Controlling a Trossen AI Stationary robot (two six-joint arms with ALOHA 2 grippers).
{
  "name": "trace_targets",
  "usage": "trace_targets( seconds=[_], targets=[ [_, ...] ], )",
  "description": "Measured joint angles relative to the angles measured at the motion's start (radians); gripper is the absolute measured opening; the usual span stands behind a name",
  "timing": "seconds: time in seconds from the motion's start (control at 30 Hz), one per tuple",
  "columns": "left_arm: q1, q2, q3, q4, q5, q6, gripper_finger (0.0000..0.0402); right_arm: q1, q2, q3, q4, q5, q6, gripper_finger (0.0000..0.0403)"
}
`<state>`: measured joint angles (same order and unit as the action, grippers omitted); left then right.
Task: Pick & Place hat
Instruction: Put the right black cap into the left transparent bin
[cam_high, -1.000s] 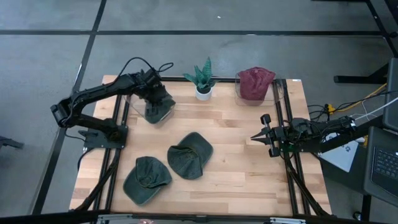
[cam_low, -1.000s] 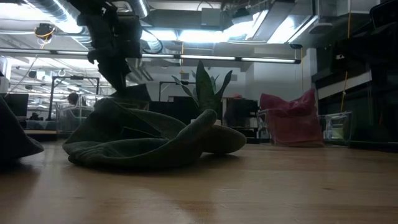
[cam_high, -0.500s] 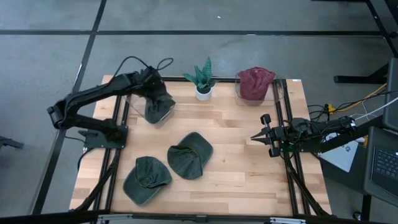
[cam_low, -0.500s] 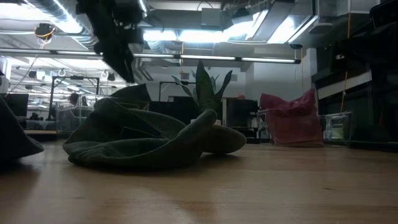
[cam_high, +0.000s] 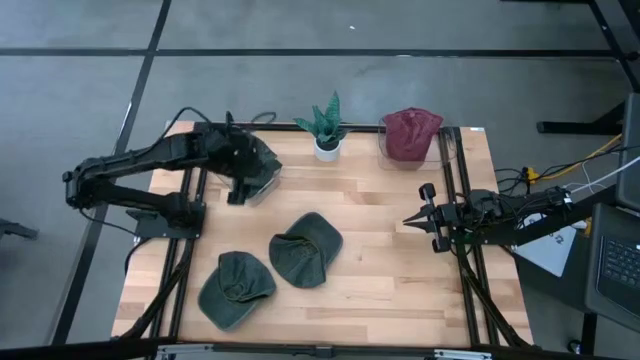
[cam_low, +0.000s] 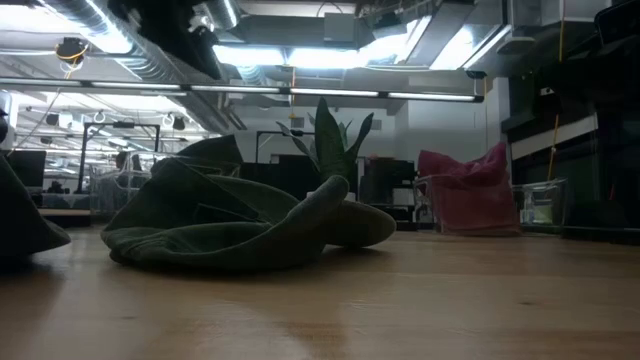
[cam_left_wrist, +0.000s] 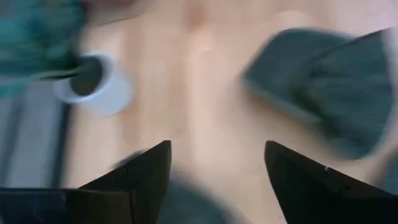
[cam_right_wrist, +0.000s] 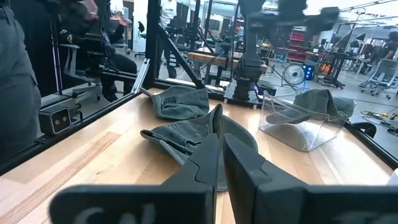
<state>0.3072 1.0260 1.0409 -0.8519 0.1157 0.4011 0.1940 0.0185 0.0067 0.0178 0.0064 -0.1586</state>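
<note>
- A wooden counter (cam_high: 380, 240) in a workshop was pictured from above, with a potted plant (cam_high: 327, 128) and a maroon hat (cam_high: 409, 132) at its far edge.
- One green hat (cam_right_wrist: 311, 106) was seen lying in a clear bin (cam_high: 252, 175); the left end effector (cam_high: 235, 190) hung beside it, spread wide and empty.
- Two green hats (cam_high: 305, 250) were left on the boards; the nearer was judged best gripped at its crown.
- The right end effector (cam_high: 412, 222) was parked closed and empty at the counter's right edge.
</note>
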Motion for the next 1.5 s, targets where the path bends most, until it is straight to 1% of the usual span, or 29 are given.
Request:
trace_targets(
  seconds=[0.1, 0.17, 0.23, 0.37, 0.53, 0.67, 0.77, 0.9, 1.03, 1.13, 1.4, 1.5],
  targets=[
    [-0.074, 0.005, 0.0, -0.023, 0.087, -0.082, 0.0253, 0.0, 0.0, 0.0, 0.0, 0.0, 0.0, 0.0026],
    [-0.128, 0.016, 0.0, -0.038, 0.114, -0.118, 0.0253, 0.0, 0.0, 0.0, 0.0, 0.0, 0.0, 0.0026],
    [-0.18, 0.034, 0.0, -0.053, 0.106, -0.129, 0.0253, 0.0, 0.0, 0.0, 0.0, 0.0, 0.0, 0.0026],
    [-0.26, 0.08, 0.0, -0.066, 0.058, -0.153, 0.0253, 0.0, 0.0, 0.0, 0.0, 0.0, 0.0, 0.0026],
    [-0.321, 0.165, 0.0, -0.066, 0.06, -0.246, 0.0253, 0.0, 0.0, 0.0, 0.0, 0.0, 0.0, 0.0026],
    [-0.37, 0.233, 0.0, -0.06, 0.057, -0.252, 0.0253, 0.0, 0.0, 0.0, 0.0, 0.0, 0.0, 0.0026],
    [-0.41, 0.282, 0.0, -0.034, 0.015, -0.249, 0.0253, 0.0, 0.0, 0.0, 0.0, 0.0, 0.0, 0.0026],
    [-0.45, 0.339, 0.0, 0.0, -0.03, -0.282, 0.0253, 0.0, 0.0, 0.0, 0.0, 0.0, 0.0, 0.0026],
    [-0.475, 0.394, 0.0, 0.023, -0.028, -0.347, 0.0253, 0.0, 0.0, 0.0, 0.0, 0.0, 0.0, 0.0026],
    [-0.491, 0.432, 0.0, 0.03, -0.047, -0.385, 0.0253, 0.0, 0.0, 0.0, 0.0, 0.0, 0.0, 0.0026],
    [-0.51, 0.516, 0.0, 0.039, -0.134, -0.485, 0.0253, 0.0, 0.0, 0.0, 0.0, 0.0, 0.0, 0.0026],
    [-0.51, 0.535, 0.0, 0.043, -0.149, -0.531, 0.0253, 0.0, 0.0, 0.0, 0.0, 0.0, 0.0, 0.0026]
  ],
)
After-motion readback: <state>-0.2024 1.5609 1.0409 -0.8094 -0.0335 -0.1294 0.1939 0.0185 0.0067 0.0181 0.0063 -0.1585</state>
